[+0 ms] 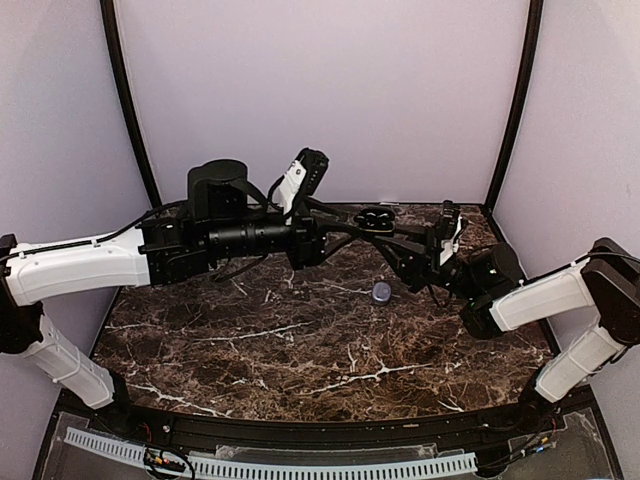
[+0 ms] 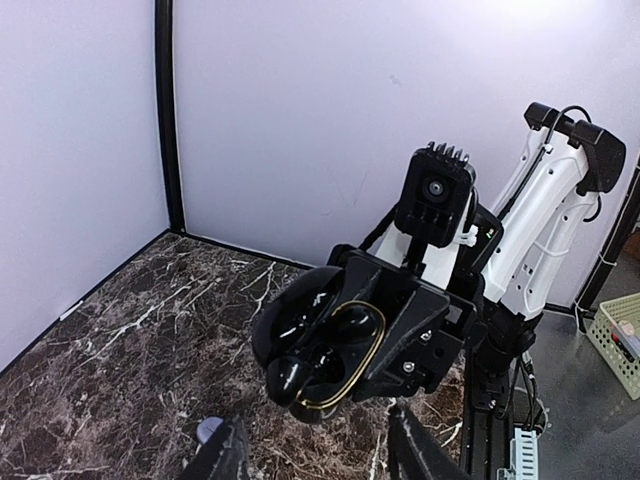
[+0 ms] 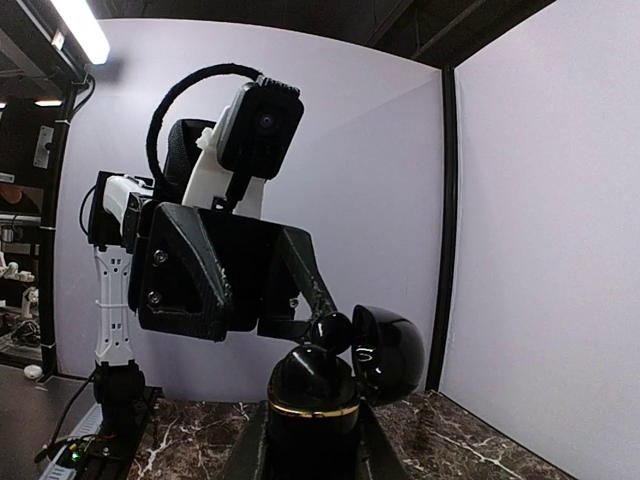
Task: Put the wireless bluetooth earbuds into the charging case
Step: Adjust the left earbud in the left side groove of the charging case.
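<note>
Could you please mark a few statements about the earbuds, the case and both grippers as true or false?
1. The right gripper holds the charging case off the table. True.
2. The case's lid is shut. False: it stands open.
3. A pale purple earbud lies on the table. True.
4. The left gripper is parked far from the case. False: it is close by the case, fingers apart.
5. The tabletop is plain white. False: it is dark veined marble.

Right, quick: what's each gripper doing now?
Left gripper: open, nothing between its fingers.
Right gripper: shut on the case.
</note>
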Tool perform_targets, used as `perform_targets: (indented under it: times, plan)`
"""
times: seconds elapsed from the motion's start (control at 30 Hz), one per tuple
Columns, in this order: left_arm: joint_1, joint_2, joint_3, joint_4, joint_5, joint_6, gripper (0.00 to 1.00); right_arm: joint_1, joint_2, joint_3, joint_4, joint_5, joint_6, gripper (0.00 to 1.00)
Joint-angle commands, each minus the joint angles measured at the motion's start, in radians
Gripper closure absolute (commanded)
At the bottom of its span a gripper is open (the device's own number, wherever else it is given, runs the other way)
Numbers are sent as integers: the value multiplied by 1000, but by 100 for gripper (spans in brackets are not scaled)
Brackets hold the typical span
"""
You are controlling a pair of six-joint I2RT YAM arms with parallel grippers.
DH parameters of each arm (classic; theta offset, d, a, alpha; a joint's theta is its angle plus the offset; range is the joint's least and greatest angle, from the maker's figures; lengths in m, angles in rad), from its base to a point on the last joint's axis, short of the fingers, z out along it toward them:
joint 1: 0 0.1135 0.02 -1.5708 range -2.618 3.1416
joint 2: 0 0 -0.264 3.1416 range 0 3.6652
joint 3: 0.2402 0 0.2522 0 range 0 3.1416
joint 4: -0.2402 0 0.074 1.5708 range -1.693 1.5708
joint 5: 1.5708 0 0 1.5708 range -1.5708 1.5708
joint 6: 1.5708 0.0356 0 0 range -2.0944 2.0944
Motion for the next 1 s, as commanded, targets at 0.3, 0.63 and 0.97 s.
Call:
perform_targets:
  times: [0.3,0.63,0.97]
  plan:
    - [17,-77,-50,5,-16,91,57,-13,-5,1,122,-17,75,100]
    - [17,-41,-18,17,47,103,57,-12,4,15,108,-45,81,100]
    - [14,6,32,3,99,93,54,-12,17,25,121,-58,94,100]
